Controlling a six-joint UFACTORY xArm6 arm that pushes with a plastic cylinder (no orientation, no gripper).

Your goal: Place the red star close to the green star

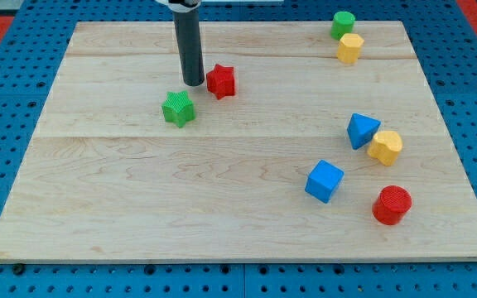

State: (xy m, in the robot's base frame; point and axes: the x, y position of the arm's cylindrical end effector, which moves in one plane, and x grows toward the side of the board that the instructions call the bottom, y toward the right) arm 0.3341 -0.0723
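Tip [193, 84] of your rod stands on the board [139, 207] just to the view's left of the red star [221, 80], close beside it; whether the two touch you cannot tell. There is no pincer on this rod, so you have nothing to read as apart, together or clamped. The green star [178, 108] lies near the red star, toward the view's bottom and left of it, with a small gap of bare wood between them. The tip sits just above the green star in the view, a little to its right.

You'll find the other blocks well apart from these. At the view's top right a green cylinder [343, 24] sits just above a yellow block [349, 48], the two touching or nearly so. Lower on the right a blue block [362, 130] lies against another yellow block [385, 146]. Below them are a blue cube [325, 180] and, further right, a red cylinder [392, 204].
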